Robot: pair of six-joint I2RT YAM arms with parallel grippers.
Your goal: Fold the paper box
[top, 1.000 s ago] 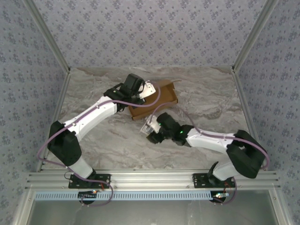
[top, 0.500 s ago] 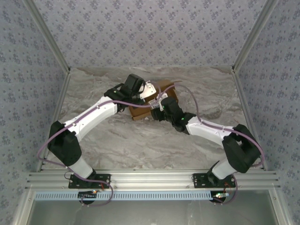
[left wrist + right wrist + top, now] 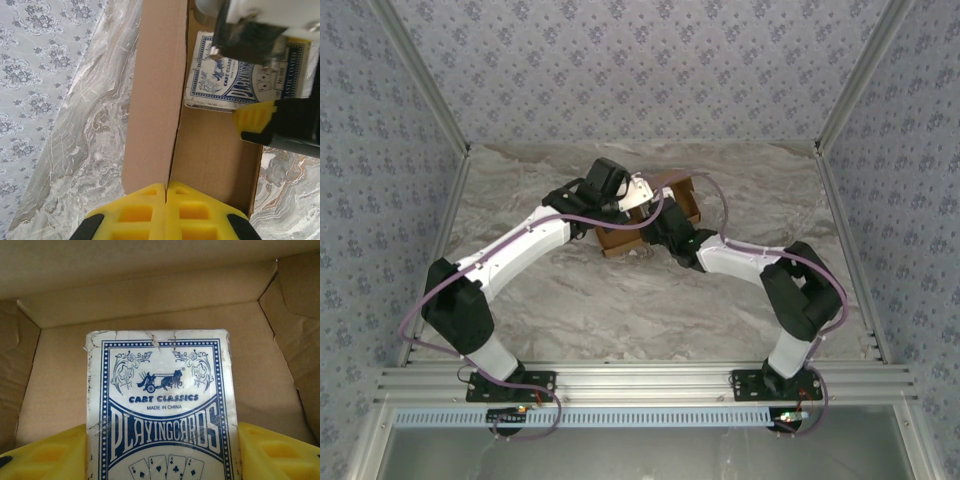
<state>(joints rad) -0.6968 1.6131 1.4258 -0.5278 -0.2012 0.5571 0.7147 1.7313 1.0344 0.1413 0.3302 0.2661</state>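
A: Whereabouts of the paper box [image 3: 682, 203]?

B: Toward the far middle of the desk [image 3: 570, 290], tray open upward, between the two arms.

A: State of the left pincer [image 3: 166, 186]?

B: Pressed together on the edge of a broad brown panel along one long side of the box. Seemingly bracing that panel out of the way.

A: And the right pincer [image 3: 160, 450]?

B: Partway apart, clamped across a blue-and-white playing card packet [image 3: 159, 410] and reaching into the tray. Packet over the cardboard floor, near the back wall. Touching the floor or hovering just above it: impossible to tell.

A: Step in hand, then?

B: Probably loading the packet before closing up. Back and side walls already standing, seen from the right wrist. Lid not yet down.

A: Next move?

B: Most likely: lay the packet flat on the floor, loosen the right pincer, then draw back clear of the walls without dragging the packet along. After that, swing the held panel over and tuck the flaps.

A: Anything to watch?

B: Tight quarters, with both pincers close together at one small tray. Easy to nudge a wall out of its fold.
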